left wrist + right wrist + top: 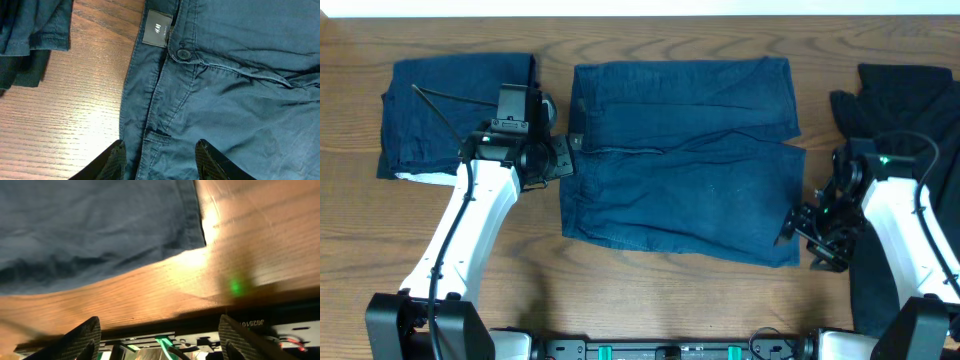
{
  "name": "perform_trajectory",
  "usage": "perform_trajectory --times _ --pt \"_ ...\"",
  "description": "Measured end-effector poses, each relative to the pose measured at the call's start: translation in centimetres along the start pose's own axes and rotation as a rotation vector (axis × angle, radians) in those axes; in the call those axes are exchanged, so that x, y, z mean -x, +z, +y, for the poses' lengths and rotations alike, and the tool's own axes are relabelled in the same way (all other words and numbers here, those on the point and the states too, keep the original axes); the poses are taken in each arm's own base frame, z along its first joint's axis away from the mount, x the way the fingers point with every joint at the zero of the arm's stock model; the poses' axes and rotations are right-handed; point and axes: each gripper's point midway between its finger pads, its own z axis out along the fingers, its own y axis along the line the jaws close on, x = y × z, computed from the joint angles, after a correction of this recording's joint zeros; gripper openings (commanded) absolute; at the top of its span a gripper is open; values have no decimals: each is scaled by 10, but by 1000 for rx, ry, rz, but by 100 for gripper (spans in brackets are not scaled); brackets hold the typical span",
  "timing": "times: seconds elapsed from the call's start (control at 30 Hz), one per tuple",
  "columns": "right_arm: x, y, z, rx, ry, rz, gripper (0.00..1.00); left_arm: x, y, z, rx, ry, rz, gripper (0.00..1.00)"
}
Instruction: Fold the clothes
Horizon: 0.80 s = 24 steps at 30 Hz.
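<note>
I count three garments on the bench [620, 290]: one pair of navy trousers [690, 170] lying flat mid-bench, one folded navy piece [440, 110] at the left and one black piece [910, 90] at the right. The trousers look soft, limp and fairly heavy, so I'd grip the stitched waistband or a hem corner. The left fingers [114, 159] over the waistband and the right fingers [85, 337] beside the hem corner are parted and empty.

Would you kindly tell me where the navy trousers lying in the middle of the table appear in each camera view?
Overhead: the navy trousers lie at the centre of the picture.
Left wrist: they fill the right two-thirds, with the waistband button and label near the top.
Right wrist: they are at upper left, one corner showing.
Shared landmark: the wooden table bordering the fabric edge.
</note>
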Motion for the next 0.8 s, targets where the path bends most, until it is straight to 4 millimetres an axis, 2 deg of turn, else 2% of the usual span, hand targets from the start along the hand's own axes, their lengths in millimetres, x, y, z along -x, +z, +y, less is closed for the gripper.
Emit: perform_trajectory --times 0.2,0.47,0.8 --pt "-5 25 -10 -15 45 22 64 -2 0 1 2 -1 7 47" --pt "2 48 -19 2 99 -6 59 -3 1 1 4 -1 12 47" --pt "27 56 -16 54 138 -102 52 -3 2 1 5 -2 14 47"
